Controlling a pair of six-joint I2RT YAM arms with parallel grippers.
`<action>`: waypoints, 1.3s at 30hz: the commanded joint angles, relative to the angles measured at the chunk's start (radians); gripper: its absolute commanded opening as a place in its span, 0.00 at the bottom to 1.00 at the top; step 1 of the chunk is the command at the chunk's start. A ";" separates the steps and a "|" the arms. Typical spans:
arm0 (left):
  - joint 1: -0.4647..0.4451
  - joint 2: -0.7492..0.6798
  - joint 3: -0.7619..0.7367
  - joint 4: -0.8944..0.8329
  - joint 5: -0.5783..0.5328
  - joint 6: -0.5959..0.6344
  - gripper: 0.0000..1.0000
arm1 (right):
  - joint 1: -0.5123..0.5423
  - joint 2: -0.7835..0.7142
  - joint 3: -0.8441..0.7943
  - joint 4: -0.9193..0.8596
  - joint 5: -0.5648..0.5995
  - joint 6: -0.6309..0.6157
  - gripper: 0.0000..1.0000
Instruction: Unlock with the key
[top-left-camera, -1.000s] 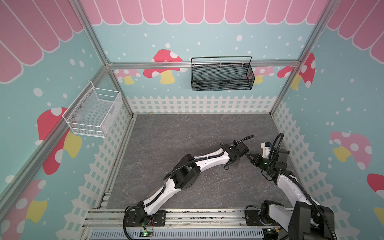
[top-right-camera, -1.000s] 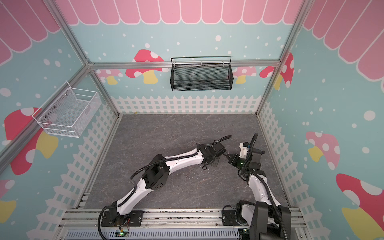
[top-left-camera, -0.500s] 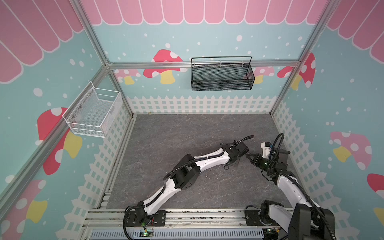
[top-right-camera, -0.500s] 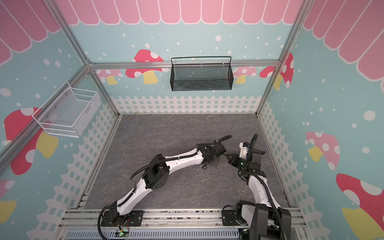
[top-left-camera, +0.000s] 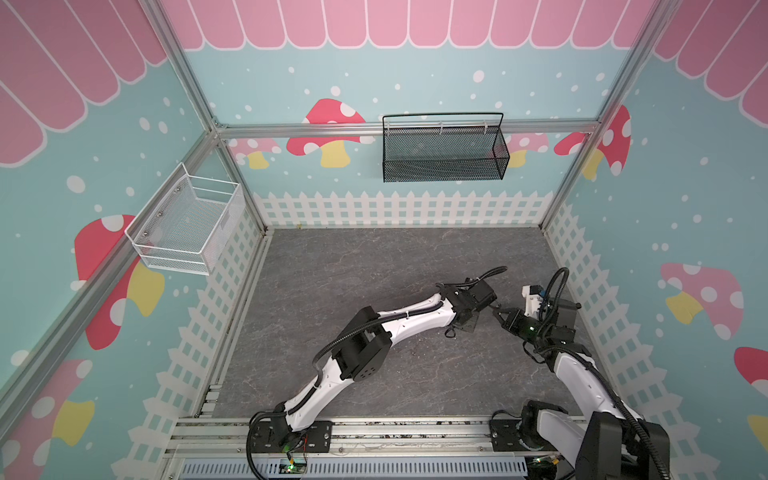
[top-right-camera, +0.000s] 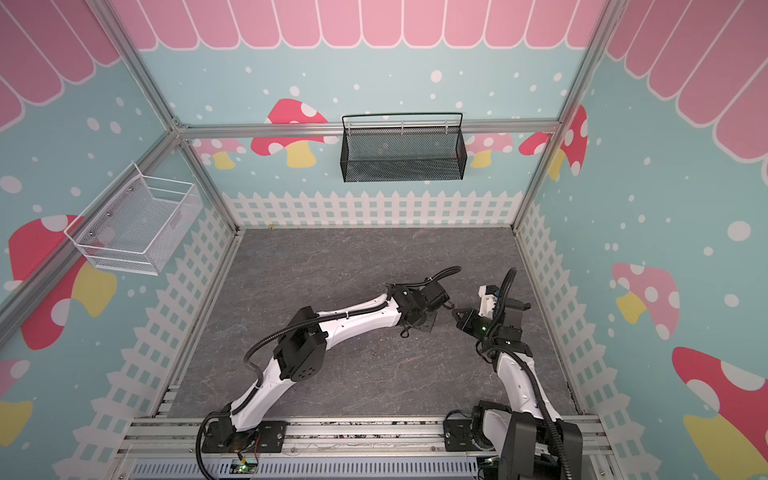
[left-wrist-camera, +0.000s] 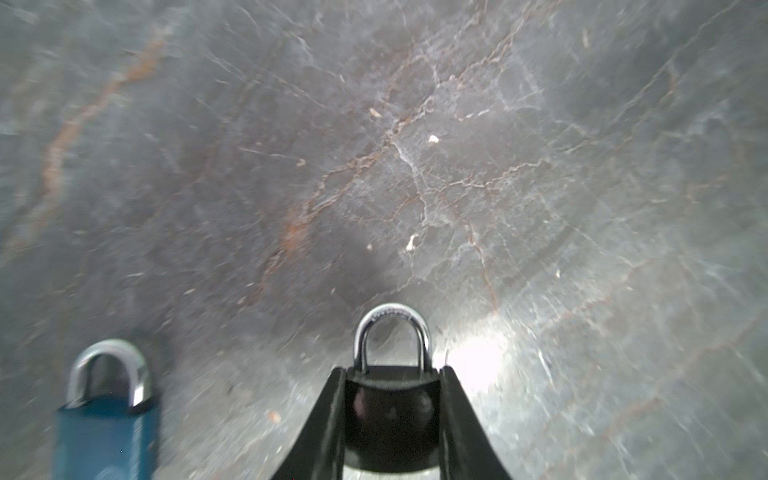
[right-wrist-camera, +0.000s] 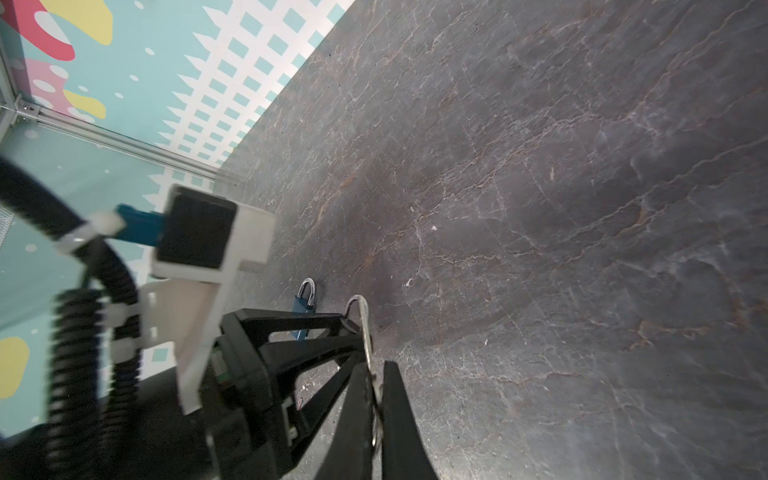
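Observation:
My left gripper is shut on a black padlock, one finger on each side of its body. The padlock's silver shackle sticks out past the fingertips, and the grip holds it just above the floor. My right gripper is shut on a thin silver key. The key points at the left gripper's fingers and reaches them. Its tip and the padlock's keyhole are hidden. In both top views the left gripper and the right gripper meet tip to tip at the right of the floor.
A blue padlock with a closed silver shackle lies on the grey stone floor right beside the left gripper, and the right wrist view shows the blue padlock too. A black mesh basket and a white wire basket hang on the walls.

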 joint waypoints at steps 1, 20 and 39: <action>0.000 -0.073 -0.047 -0.010 -0.032 -0.034 0.00 | 0.011 0.009 0.018 -0.038 -0.015 -0.022 0.00; 0.025 -0.417 -0.425 0.076 -0.063 -0.352 0.00 | 0.345 0.045 0.033 -0.073 0.079 0.042 0.00; 0.017 -0.540 -0.530 0.075 -0.189 -0.484 0.00 | 0.767 0.015 -0.188 0.464 0.209 0.425 0.00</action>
